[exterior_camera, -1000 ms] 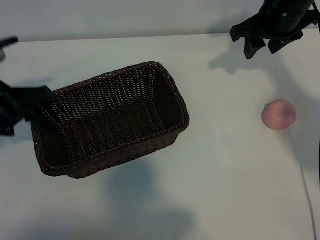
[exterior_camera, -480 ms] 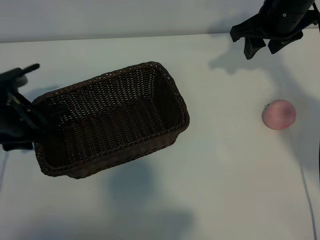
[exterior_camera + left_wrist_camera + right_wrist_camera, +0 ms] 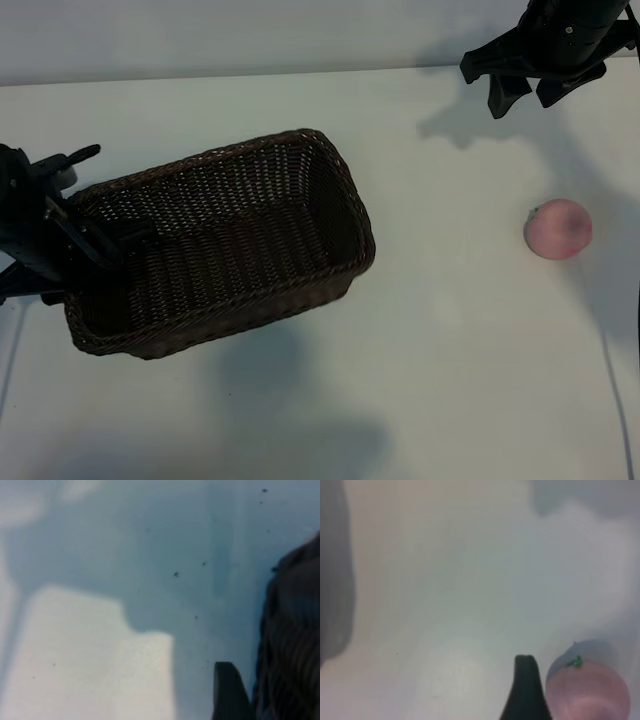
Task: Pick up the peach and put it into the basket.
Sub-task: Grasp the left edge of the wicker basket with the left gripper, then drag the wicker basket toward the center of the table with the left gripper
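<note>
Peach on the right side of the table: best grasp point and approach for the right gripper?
Take the peach across its widest middle, coming straight down from above. It is round, sits alone on the bare table well apart from the basket, so both flanks look free. The right gripper hangs open behind it.

One basket, one peach, and two robot arms, left and right.

Plain white table w/ thin pale cable lying along its right edge.
</note>
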Controlling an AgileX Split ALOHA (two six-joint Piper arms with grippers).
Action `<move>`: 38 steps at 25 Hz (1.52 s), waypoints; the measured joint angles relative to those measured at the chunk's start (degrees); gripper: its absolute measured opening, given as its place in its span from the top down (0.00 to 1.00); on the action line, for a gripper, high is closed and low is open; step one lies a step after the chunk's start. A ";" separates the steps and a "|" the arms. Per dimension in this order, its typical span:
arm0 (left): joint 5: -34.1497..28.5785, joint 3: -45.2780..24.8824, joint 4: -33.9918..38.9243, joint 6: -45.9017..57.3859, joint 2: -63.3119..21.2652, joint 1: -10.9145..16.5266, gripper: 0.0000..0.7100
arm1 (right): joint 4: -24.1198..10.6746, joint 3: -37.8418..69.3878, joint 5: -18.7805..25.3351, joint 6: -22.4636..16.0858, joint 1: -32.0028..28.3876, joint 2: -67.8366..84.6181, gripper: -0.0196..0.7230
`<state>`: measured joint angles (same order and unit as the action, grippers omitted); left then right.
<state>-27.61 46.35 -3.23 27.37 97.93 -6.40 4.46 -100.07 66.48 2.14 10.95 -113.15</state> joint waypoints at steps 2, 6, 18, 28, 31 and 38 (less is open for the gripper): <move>0.07 -0.01 0.00 0.00 0.00 0.00 0.42 | 0.00 0.00 0.00 0.00 0.00 0.00 0.26; 0.48 -0.06 -0.41 -0.43 -0.06 0.00 0.42 | 0.00 0.00 0.00 0.00 0.00 0.00 0.26; 1.08 5.69 -26.12 -27.03 -0.99 0.61 0.70 | 0.00 0.00 0.00 0.00 0.00 0.00 0.26; -3.82 14.63 -33.13 -34.83 -0.23 0.59 0.70 | 0.10 0.00 0.00 0.00 0.00 0.00 0.26; -7.29 19.33 -32.95 -36.43 2.01 0.59 0.70 | 0.17 0.00 0.00 0.00 0.00 0.00 0.26; -15.17 31.96 -31.92 -39.64 11.87 0.54 0.70 | 0.17 0.00 0.06 0.00 0.00 0.00 0.26</move>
<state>-42.78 78.31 -35.16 -12.27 109.81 -5.86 4.63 -100.07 66.54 2.14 10.95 -113.15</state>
